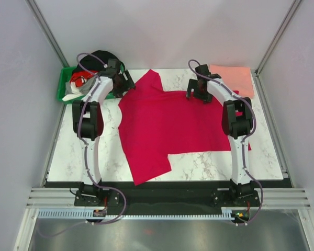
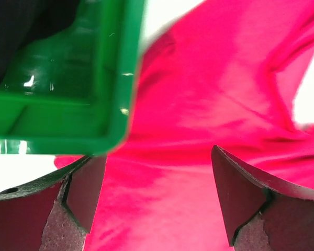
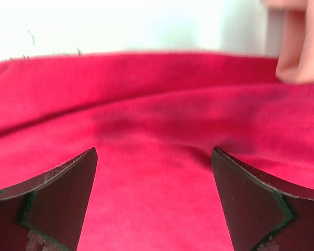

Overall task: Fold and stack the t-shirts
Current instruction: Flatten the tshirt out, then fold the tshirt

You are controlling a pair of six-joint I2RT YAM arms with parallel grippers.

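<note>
Two t-shirts lie on a white marbled surface (image 1: 78, 151). A crimson t-shirt (image 1: 167, 125) is spread open across the middle, with one sleeve pointing toward the far left. A pale salmon t-shirt (image 1: 231, 79) lies flat as a compact rectangle in the far right corner. A green plastic bin (image 1: 65, 89) holding other clothes sits at the far left corner, and the left wrist view shows its corner just beside the red sleeve. The left tool (image 2: 157, 157) hovers over that sleeve area, its fingers spread with nothing between them. The right tool (image 3: 154, 151) hangs over the far edge of the red cloth near the salmon shirt, likewise spread and empty. The step in hand looks like taking hold of the far edge to begin a fold. To do it well, both tools should drop together, pinch the cloth at matching points near the edge, lift low, and carry it evenly toward the near side so no wrinkles form. The left one should stay off the bin's rim.
</note>
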